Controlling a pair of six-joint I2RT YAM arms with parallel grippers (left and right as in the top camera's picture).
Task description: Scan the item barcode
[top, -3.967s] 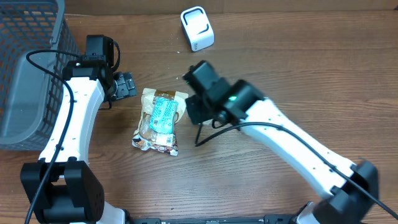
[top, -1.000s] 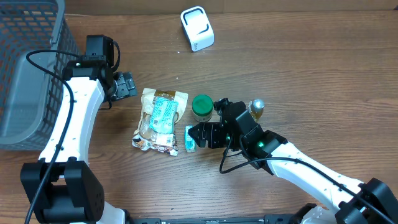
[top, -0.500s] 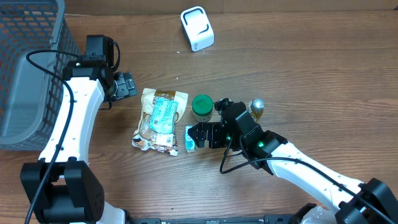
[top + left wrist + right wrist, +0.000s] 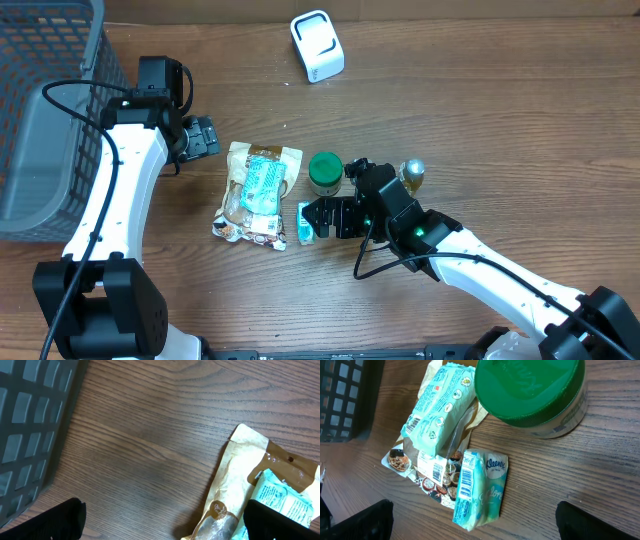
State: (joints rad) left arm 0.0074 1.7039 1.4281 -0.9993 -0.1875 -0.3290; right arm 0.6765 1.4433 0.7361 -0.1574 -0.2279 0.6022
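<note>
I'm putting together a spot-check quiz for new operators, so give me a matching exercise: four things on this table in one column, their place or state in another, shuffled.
Things:
1. tissue pack
2. green-lidded jar
3. white scanner
4. grey basket

Places or states:
A. beside the left arm
B. standing upright next to the snack bag
C. alone near the table's far edge
D. lying just ahead of the open right tool

Pairs: 1-D, 2-B, 3-C, 4-A
</note>
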